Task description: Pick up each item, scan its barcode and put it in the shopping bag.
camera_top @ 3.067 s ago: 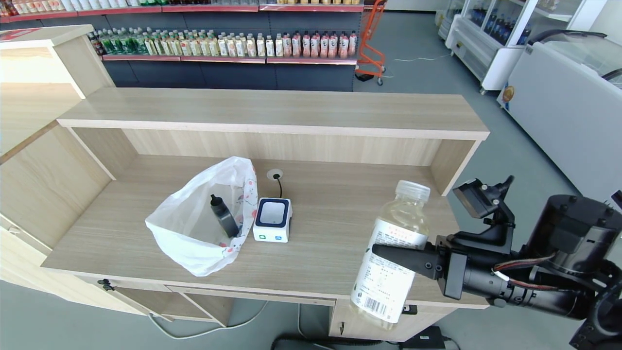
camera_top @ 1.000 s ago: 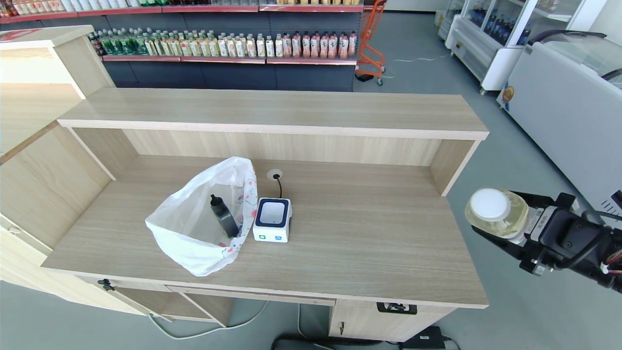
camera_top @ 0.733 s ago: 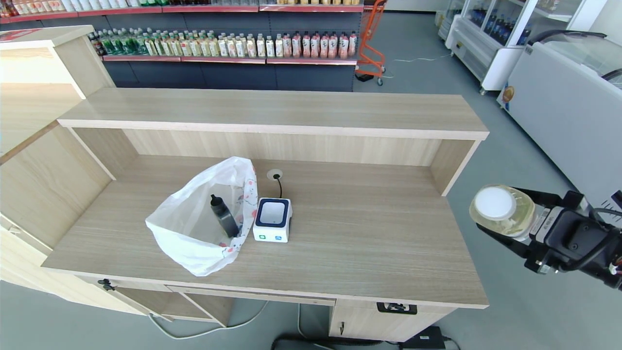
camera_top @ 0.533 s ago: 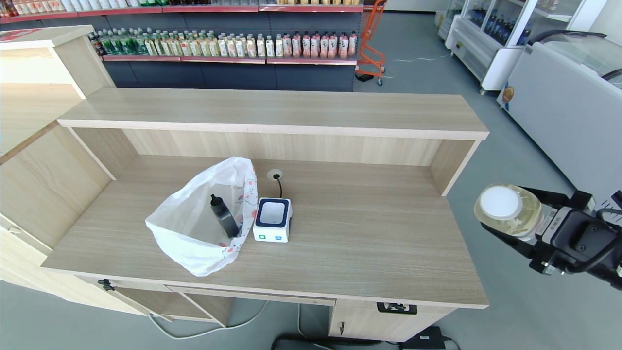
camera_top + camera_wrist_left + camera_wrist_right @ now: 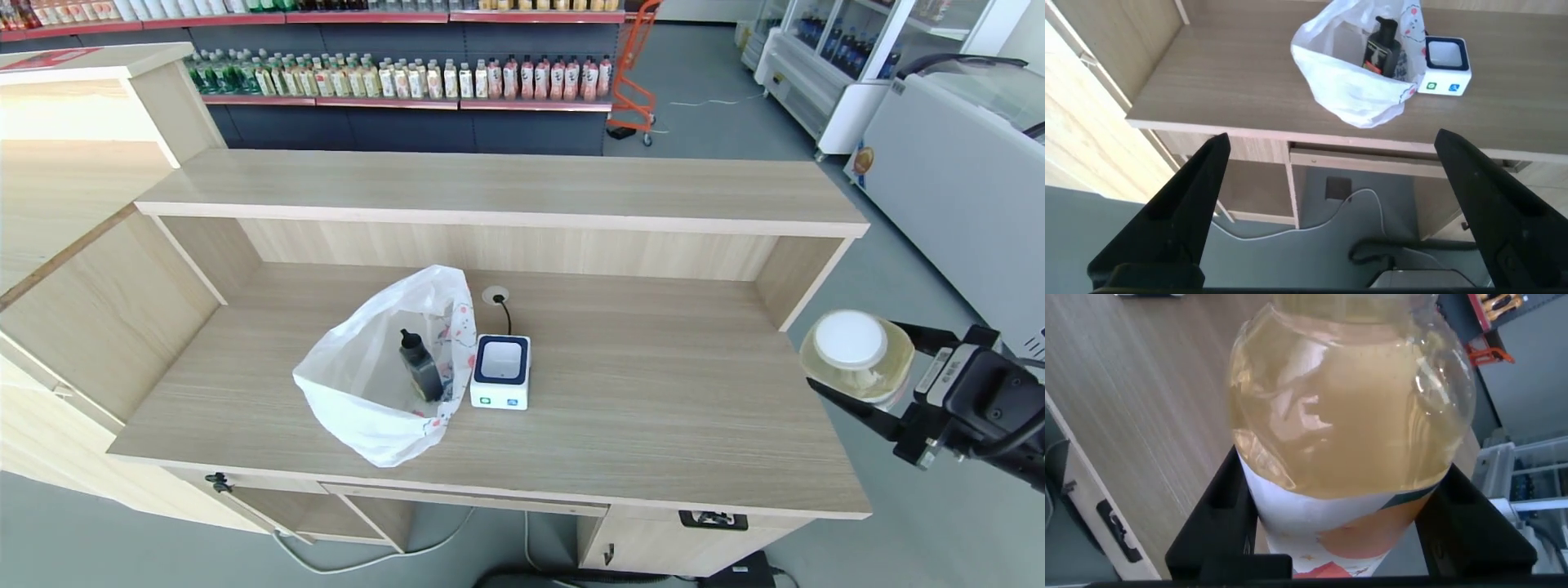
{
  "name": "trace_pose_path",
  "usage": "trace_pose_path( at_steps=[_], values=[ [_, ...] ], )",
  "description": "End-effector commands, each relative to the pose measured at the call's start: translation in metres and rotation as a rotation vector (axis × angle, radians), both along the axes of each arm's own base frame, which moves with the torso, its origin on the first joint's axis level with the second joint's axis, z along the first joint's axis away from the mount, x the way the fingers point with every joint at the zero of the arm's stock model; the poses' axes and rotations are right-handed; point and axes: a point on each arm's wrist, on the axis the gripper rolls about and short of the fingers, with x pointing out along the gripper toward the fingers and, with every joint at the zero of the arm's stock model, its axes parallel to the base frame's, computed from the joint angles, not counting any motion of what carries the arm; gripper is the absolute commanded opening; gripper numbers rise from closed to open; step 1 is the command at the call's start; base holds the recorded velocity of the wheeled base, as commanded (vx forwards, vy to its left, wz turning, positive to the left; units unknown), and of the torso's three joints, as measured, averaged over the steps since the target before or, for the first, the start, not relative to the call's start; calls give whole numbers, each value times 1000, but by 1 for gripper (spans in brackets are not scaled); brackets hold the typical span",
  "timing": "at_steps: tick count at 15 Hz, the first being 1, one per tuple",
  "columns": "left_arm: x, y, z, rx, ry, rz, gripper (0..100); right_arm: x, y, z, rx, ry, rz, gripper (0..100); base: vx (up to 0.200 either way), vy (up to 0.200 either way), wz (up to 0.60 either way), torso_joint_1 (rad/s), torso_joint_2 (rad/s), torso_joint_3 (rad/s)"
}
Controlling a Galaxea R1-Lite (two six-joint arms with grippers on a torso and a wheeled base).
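Right gripper (image 5: 867,371) clenched on bottle (image 5: 1347,416) at labelled body, right of desk (image 5: 653,392): near full, likely heavy, smooth plastic, slip-prone; grip mid-body firmly. Left gripper (image 5: 1331,143) released, empty

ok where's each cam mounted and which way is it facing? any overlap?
Head view: on the head, facing forward and down at the counter, shopping bag and scanner; right gripper holds the clear bottle at the right.
Left wrist view: off the counter's near edge, facing it; the open left gripper frames it.
Right wrist view: looks along the clamped bottle toward the counter, own fingers beside it.
Shared: head and left wrist see bag, scanner, dark bottle inside the bag.
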Motion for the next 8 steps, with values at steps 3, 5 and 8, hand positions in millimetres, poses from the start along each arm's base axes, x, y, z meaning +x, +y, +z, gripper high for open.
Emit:
trace_pose_path(
  at_steps=[3, 5, 8],
  values=[
    [0, 0, 0, 4, 0, 1, 100, 17, -1, 0, 25, 28, -7, 0, 0, 200, 0, 4, 2, 4],
    [0, 0, 0, 4, 0, 1, 100, 25, 0, 2, 35, 33, -8, 0, 200, 200, 0, -5, 7, 2],
    [0, 0, 0, -1, 0, 1, 100, 28, -1, -2, 42, 55, 23, 0, 67, 67, 0, 4, 1, 1]
  ],
)
